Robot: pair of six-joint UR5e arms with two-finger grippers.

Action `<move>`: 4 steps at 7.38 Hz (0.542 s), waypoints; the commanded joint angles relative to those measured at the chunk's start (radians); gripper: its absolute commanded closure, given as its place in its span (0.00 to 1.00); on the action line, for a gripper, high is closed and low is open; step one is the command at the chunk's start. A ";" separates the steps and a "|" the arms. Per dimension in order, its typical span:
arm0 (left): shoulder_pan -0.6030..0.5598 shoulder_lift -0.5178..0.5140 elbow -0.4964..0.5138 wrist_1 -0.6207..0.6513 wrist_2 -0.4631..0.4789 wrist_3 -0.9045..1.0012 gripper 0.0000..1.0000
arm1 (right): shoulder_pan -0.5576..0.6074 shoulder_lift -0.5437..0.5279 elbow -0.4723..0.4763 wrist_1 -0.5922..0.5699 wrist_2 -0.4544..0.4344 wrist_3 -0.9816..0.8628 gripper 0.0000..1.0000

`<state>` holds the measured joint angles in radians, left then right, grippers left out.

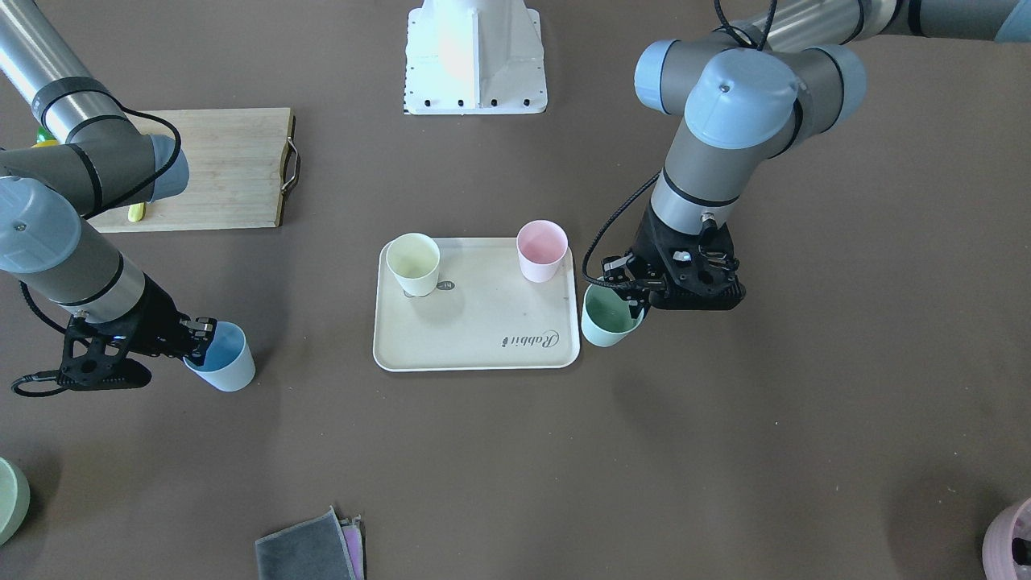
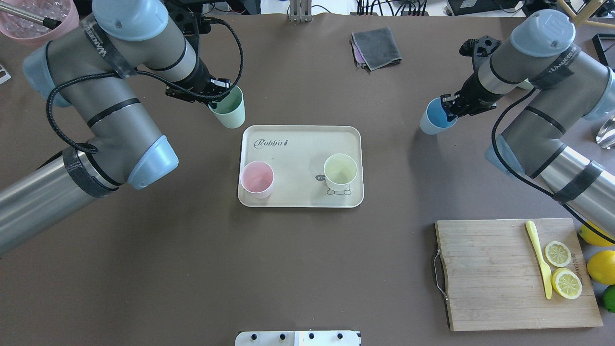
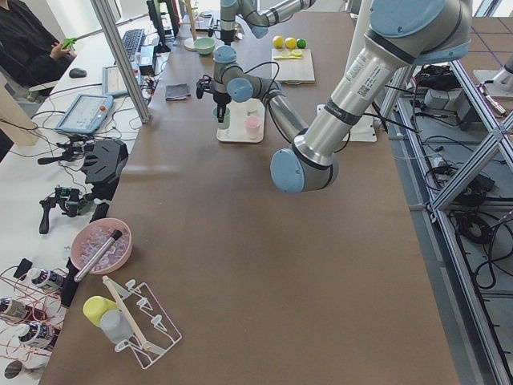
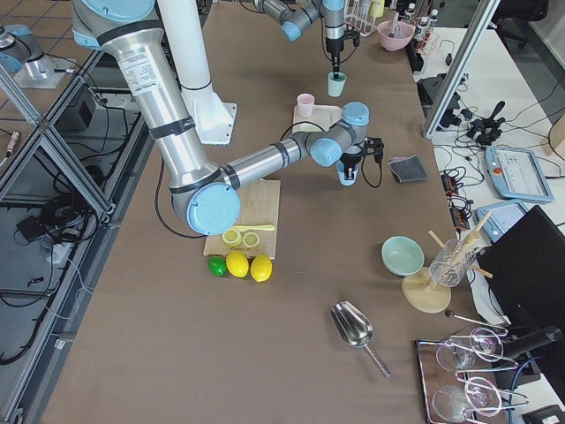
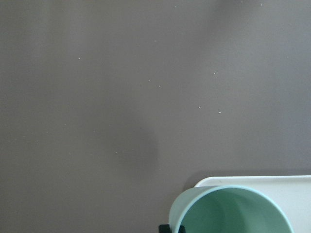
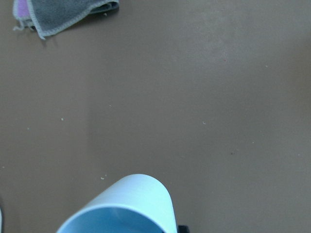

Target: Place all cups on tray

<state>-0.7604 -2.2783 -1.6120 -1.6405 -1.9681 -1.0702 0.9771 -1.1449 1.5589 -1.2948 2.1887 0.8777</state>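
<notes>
Brown counter (image 2: 307, 269), carrying the beige tray (image 2: 298, 158) near its middle. Two of the four cups already stand upright on the tray: the pink cup (image 2: 257, 179) and the yellow cup (image 2: 340, 171), both at the tray's robot-side edge, well apart from each other.

The green cup (image 2: 228, 109) hangs just beside the tray's far corner on the robot's left. The blue cup (image 2: 436, 117) is well apart from the tray on the robot's right and is tilted in the front-facing view. The green cup's base is clear of the counter; whether the blue cup's is too cannot be told for certain.

The left fingers (image 2: 220, 91) are clamped on the green cup's rim, and the right fingers (image 1: 197, 329) are likewise clamped on the blue cup's rim, one finger inside the wall and one outside.

By judgement, the cups are empty, light, stiff and thin-walled. They are unlikely to break, and the matte surface offers fair friction. The tapered sides make the rim the sensible place to hold. A rim pinch may let a cup swing, so set-down calls for levelling the base first.
</notes>
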 commanded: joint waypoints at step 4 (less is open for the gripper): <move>0.053 -0.056 0.201 -0.182 0.078 -0.085 1.00 | -0.027 0.157 0.069 -0.212 0.013 0.033 1.00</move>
<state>-0.7127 -2.3226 -1.4451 -1.7944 -1.9065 -1.1455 0.9806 -1.0132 1.6292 -1.4985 2.2108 0.8871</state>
